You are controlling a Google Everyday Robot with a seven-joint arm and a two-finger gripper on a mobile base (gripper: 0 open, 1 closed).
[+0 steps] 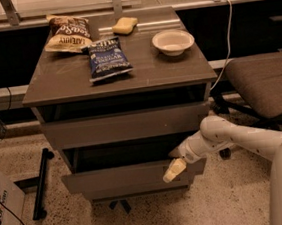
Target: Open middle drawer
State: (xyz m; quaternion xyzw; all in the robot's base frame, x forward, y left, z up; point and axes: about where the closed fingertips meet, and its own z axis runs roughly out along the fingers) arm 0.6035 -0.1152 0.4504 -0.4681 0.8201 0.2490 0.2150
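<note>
The middle drawer [122, 177] is a wide grey-brown flat panel without a handle. It stands pulled out toward me from the cabinet [117, 77], with a dark gap above its front edge. My gripper [174, 170] is at the right part of the drawer's front, at its top edge, with yellowish fingertips against the panel. My white arm [234, 140] reaches in from the right. The top drawer [127, 126] above it also stands slightly out. The bottom drawer [139, 189] shows as a thin strip beneath.
On the cabinet top lie a brown chip bag [68, 34], a blue chip bag [107, 59], a yellow sponge [125, 24] and a white bowl [173, 42]. A padded chair [266, 81] stands right. A black bar [40, 183] and a box [3, 212] are on the floor left.
</note>
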